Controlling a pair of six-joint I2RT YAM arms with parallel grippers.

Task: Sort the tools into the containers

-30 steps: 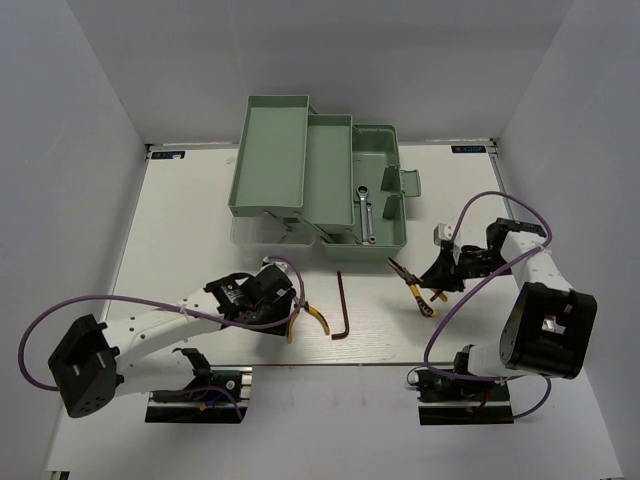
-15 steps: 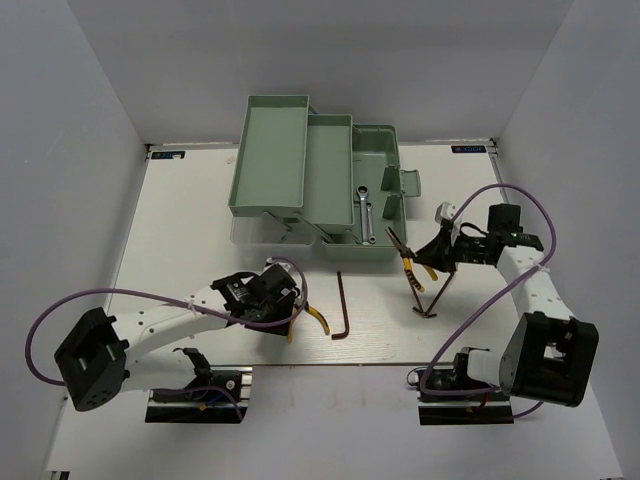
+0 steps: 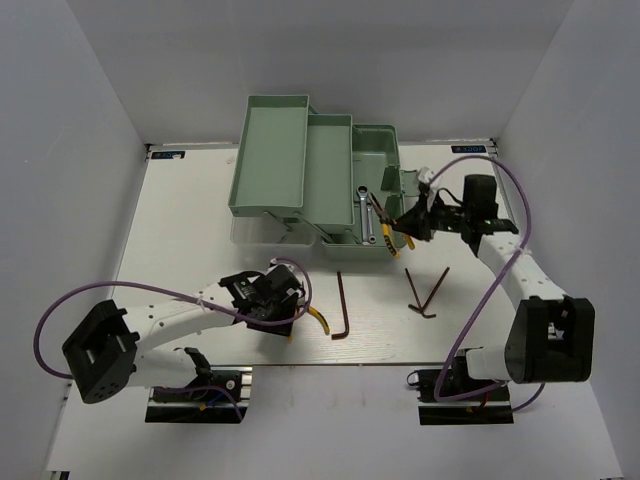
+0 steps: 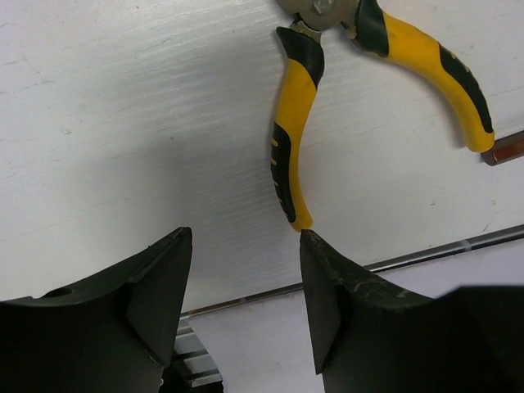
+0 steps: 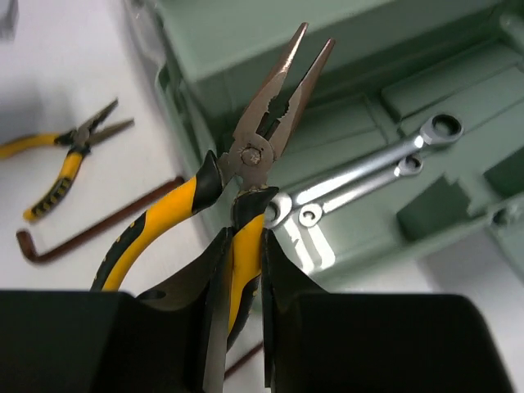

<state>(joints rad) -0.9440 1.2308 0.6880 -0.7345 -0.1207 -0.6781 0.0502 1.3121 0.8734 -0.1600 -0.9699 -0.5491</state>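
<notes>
My right gripper (image 3: 407, 221) (image 5: 246, 237) is shut on one yellow-black handle of needle-nose pliers (image 3: 384, 228) (image 5: 259, 155) and holds them above the front edge of the mint-green toolbox's bin (image 3: 390, 150) (image 5: 458, 192). Two silver wrenches (image 3: 366, 212) (image 5: 368, 176) lie in that bin. My left gripper (image 3: 287, 312) (image 4: 244, 237) is open and empty just above the table. The second pliers (image 3: 308, 318) (image 4: 293, 139) lie right in front of it, one handle tip by my right finger. Three brown hex keys (image 3: 341, 306) (image 3: 426, 292) lie on the table.
The toolbox's two cantilever trays (image 3: 272, 150) (image 3: 330, 165) stand spread open at the back centre, with the translucent lid (image 3: 262, 230) below them. In the right wrist view the second pliers (image 5: 70, 160) and a hex key (image 5: 98, 225) lie left of the toolbox.
My right gripper has lifted its pliers off the table and carried them back and left to the toolbox bin. The two right hex keys stay on the table. My left gripper has barely moved.
</notes>
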